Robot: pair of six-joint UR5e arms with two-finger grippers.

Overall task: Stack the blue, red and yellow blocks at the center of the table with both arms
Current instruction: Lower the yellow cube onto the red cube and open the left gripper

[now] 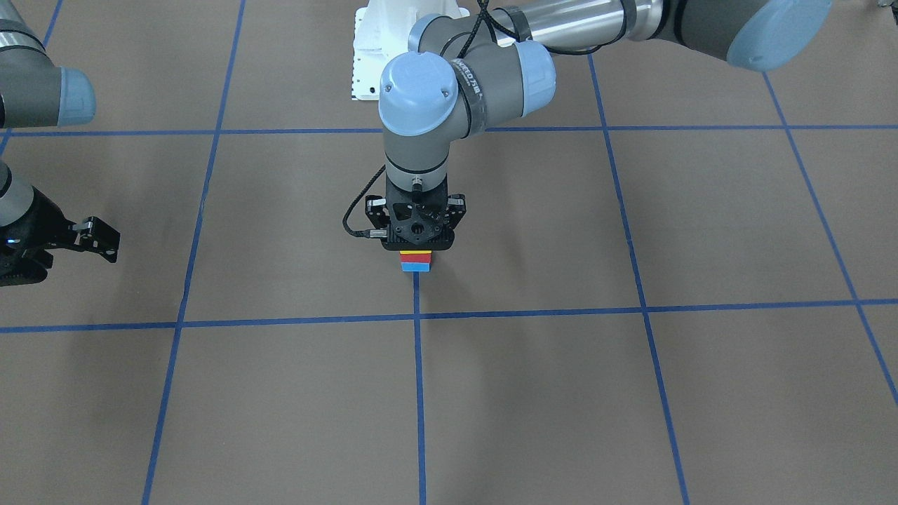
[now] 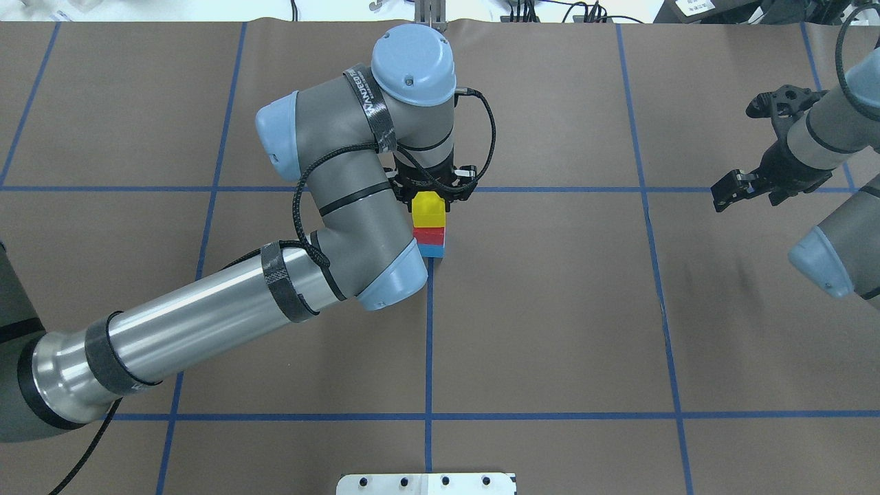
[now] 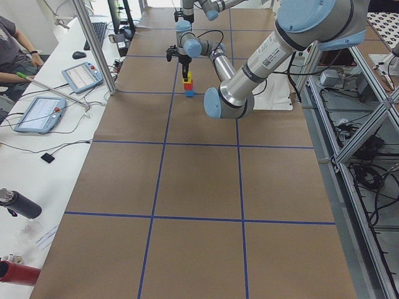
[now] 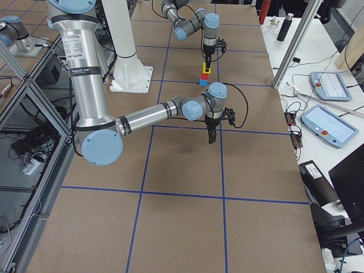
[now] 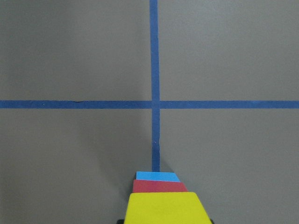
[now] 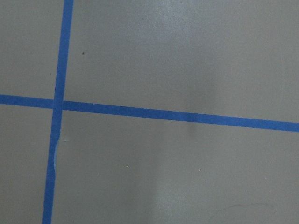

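A stack stands near the table's centre on a blue tape line: the blue block at the bottom, the red block on it, and the yellow block on top. My left gripper points straight down over the stack, its fingers against the yellow block's sides. In the left wrist view the yellow block fills the bottom edge, with the red block and the blue block under it. My right gripper is open and empty, far off to the right.
Brown table marked with a grid of blue tape lines. The white robot base plate sits at the near edge. Tablets and cables lie on a side bench beyond the table.
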